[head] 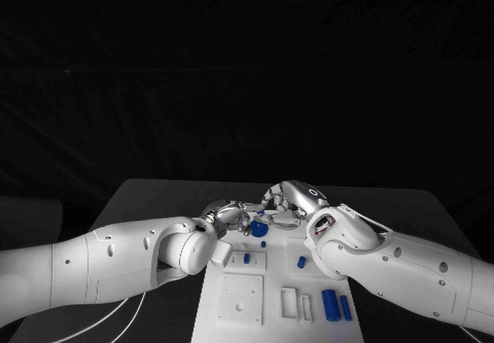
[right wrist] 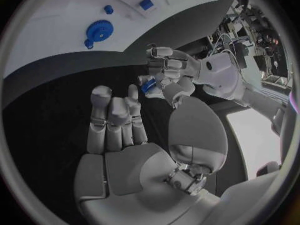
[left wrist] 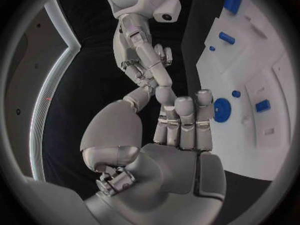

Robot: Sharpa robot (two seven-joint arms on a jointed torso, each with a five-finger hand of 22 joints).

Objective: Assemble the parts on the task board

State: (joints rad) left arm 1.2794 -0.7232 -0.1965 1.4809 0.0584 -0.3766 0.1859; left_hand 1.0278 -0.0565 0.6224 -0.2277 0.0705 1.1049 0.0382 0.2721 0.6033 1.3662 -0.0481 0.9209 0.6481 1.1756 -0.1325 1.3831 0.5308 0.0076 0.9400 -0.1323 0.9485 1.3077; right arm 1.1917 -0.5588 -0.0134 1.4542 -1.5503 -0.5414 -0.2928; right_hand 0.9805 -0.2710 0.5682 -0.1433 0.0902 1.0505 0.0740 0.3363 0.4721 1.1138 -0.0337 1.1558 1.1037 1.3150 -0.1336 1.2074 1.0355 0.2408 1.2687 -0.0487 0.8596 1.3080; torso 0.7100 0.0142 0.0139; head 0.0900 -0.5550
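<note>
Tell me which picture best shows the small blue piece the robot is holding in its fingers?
The right wrist view: there the left hand faces the camera, pinching the small blue part in its fingertips, above the open right hand. In the head view the two hands crowd together and hide it. In the left wrist view the fingers' backs cover it.

Head camera looks down at task board (head: 270, 289); 2 close wrist fisheyes share it.

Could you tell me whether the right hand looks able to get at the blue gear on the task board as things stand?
Probably yes: the right hand is empty, fingers apart, and the blue gear lies bare on the task board nearby. The left hand, pinching a small blue part, hovers close by.
</note>
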